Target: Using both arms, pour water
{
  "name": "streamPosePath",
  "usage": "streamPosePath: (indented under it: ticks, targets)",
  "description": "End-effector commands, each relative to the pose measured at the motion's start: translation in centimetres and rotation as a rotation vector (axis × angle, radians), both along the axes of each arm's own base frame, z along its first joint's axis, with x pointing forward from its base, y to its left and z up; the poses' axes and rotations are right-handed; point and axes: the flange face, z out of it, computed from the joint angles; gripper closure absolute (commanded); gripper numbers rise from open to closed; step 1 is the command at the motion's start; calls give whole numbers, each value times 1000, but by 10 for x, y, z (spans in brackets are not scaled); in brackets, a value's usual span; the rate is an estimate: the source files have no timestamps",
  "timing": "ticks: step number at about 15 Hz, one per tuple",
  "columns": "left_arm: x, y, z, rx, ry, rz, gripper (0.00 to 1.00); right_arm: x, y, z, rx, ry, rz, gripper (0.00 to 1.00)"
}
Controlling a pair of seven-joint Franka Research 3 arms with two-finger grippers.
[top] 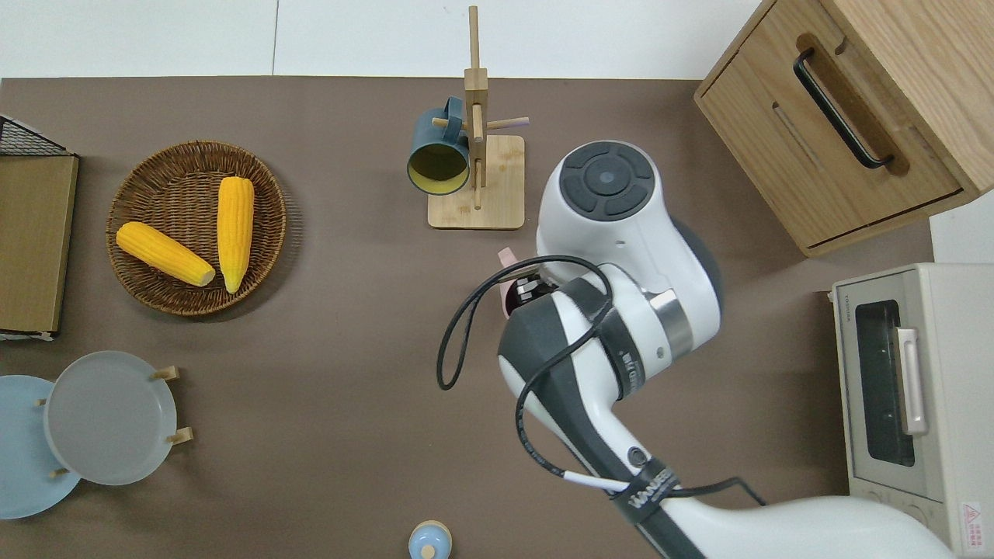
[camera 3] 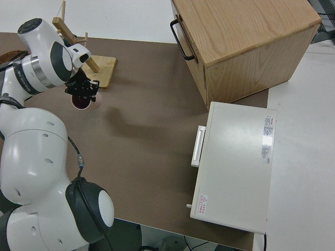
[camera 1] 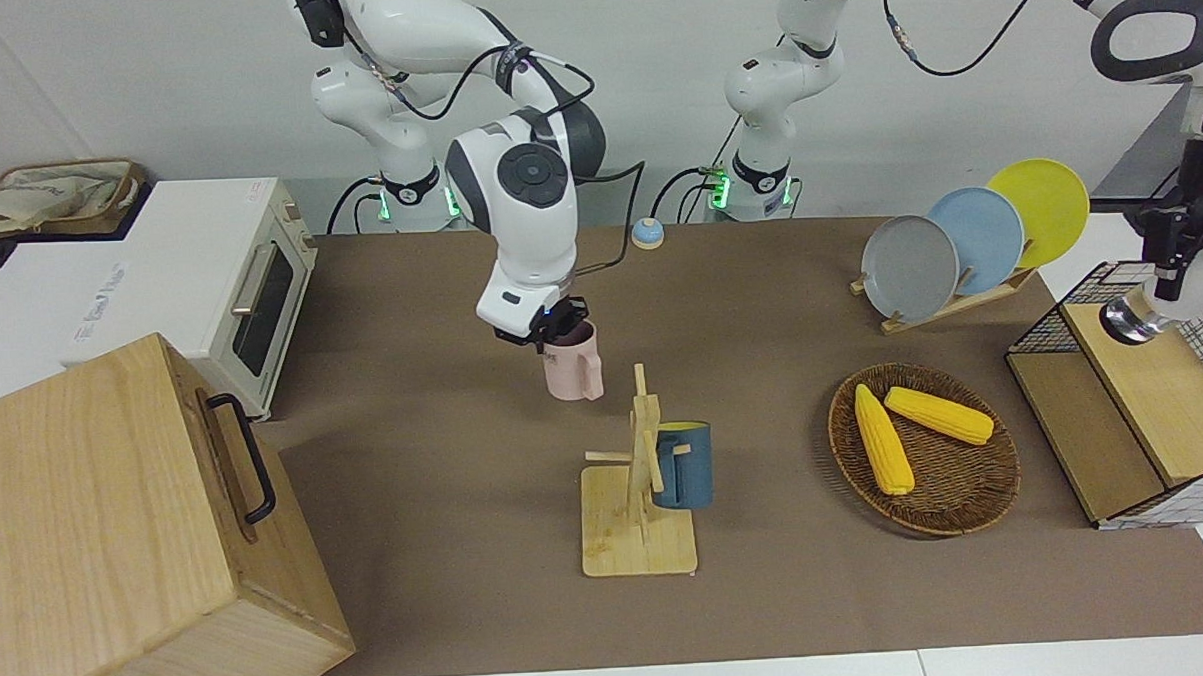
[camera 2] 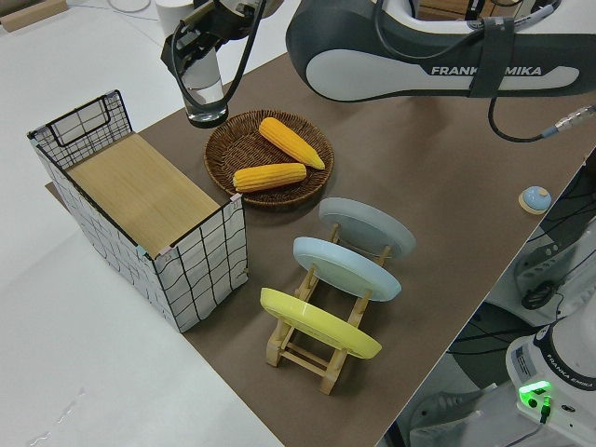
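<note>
Blue bell (camera 1: 647,233) sits at the table edge nearest the robots, between the two arm bases.

Plate rack (camera 1: 960,300) stands toward the left arm's end and holds three plates on edge: grey (camera 1: 909,267), blue (camera 1: 978,239), yellow (camera 1: 1040,211).

Right gripper (camera 1: 547,326) is clamped on the rim of a pink mug (camera 1: 574,371), one finger inside the mouth and one outside. The mug hangs upright, mouth up, handle turned away from the robots. In the overhead view it is over bare brown table mat (top: 349,373), a little nearer the robots than the mug stand; most of the mug is hidden there under the arm.

Toaster oven (camera 1: 209,282) stands on the mat's edge at the right arm's end.

Left gripper (camera 2: 200,42) holds a white bottle with a clear end, fingers closed around its body. The side view shows it up in the air at the left arm's end, near the wire-sided crate (camera 2: 154,209) and the basket; exactly what it is over cannot be told.

Wicker basket (camera 1: 978,505) holds two corn cobs (camera 1: 882,438) lying side by side, touching at one end.

Wooden mug stand (camera 1: 639,507) is near the table's middle; a dark blue mug (camera 1: 684,465) hangs from one peg by its handle, tilted.

Wooden cabinet (camera 1: 118,535) with a black handle (camera 1: 243,456) stands farthest from the robots at the right arm's end.
</note>
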Motion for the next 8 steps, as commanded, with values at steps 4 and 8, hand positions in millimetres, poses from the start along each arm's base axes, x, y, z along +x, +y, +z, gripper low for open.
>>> streamPosePath:
  ticks: [4, 8]
  targets:
    - [-55, -67, 4, -9, 22, -7, 1000, -46, 100, -30, 41, 38, -213, 1000]
    - [-87, -110, -15, 0, 69, -44, 1000, -66, 142, -53, 98, 87, -279, 1000]
